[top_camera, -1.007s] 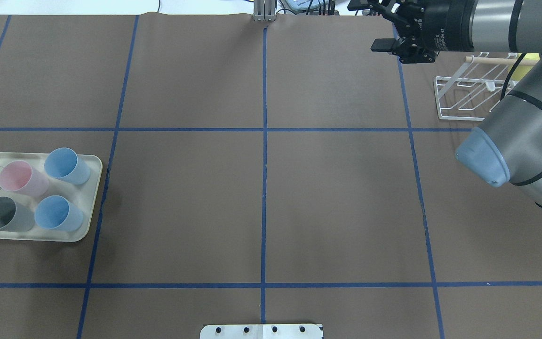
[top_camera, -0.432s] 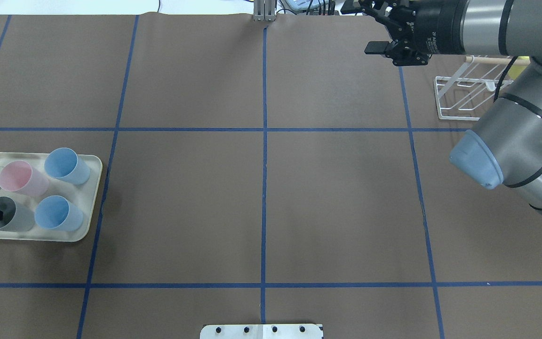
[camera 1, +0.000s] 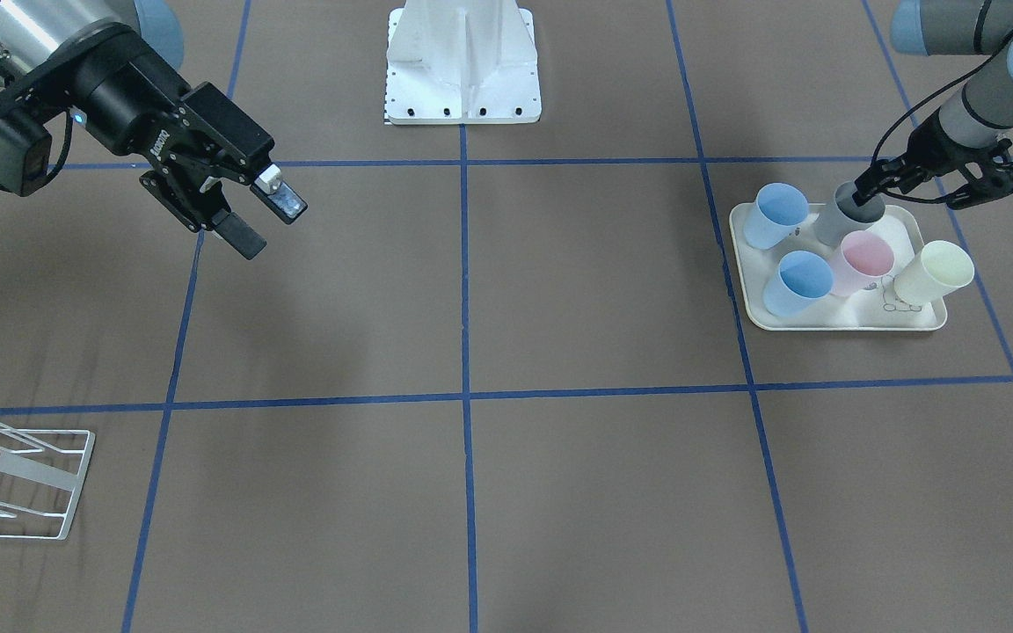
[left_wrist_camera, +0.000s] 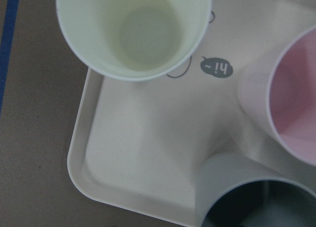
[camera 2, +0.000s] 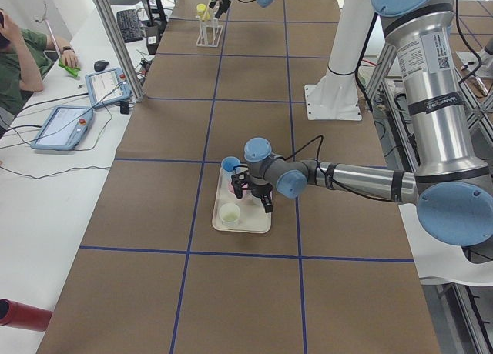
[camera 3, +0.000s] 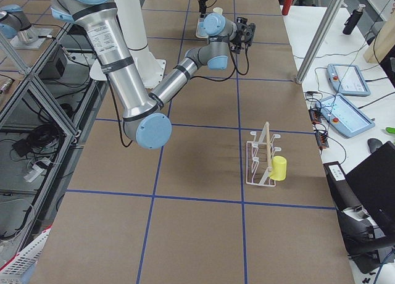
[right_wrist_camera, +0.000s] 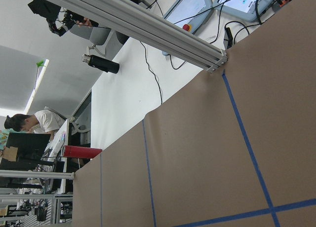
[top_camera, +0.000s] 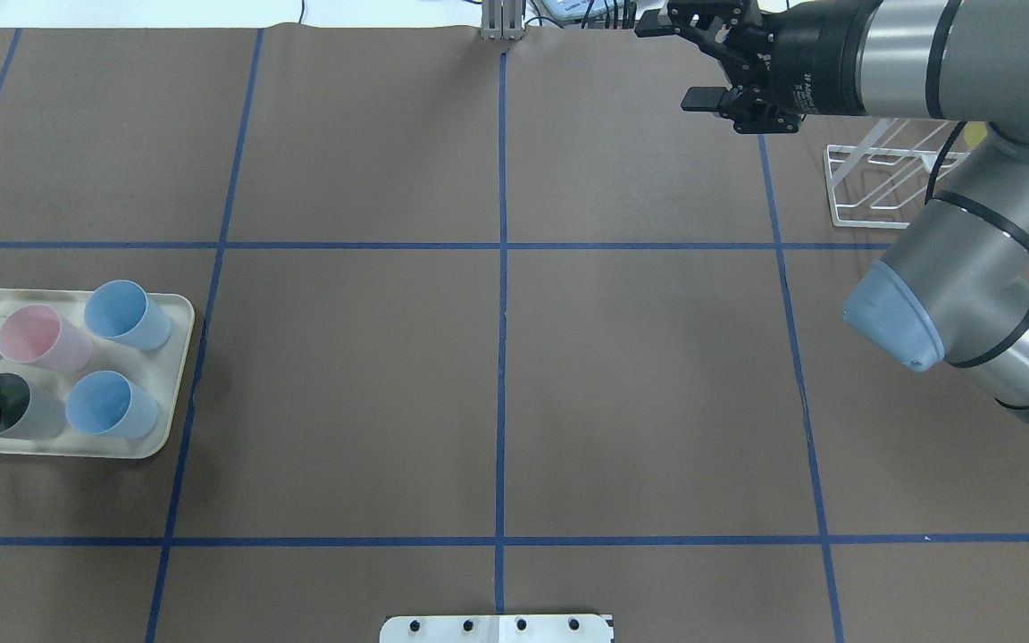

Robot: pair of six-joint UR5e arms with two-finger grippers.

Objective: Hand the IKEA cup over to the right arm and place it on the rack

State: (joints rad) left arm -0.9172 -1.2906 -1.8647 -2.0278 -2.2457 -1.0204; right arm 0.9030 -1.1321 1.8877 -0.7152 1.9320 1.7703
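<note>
1. Currently, L gripper (camera 1: 936, 183): jaws spread, not clamped. One finger sits at rim of grey plastic cup (camera 1: 842, 221); no grasp closed.
2. Grey plastic cup: stands mouth-up on cream rectangular tray (camera 1: 832, 320), at robot-side edge, just beside pink plastic cup (camera 1: 863, 262).
3. Tray also holds two blue plastic cups (camera 1: 776, 215) (camera 1: 798, 280) and pale yellow plastic cup (camera 1: 933, 272).
4. R gripper (top_camera: 673, 61): jaws apart, empty, above brown table (top_camera: 345, 375), near white wire-frame rack (top_camera: 872, 192).
5. Rack: far-R area of table; carries bright yellow cup (camera 3: 279, 168) on its outer side.
</note>
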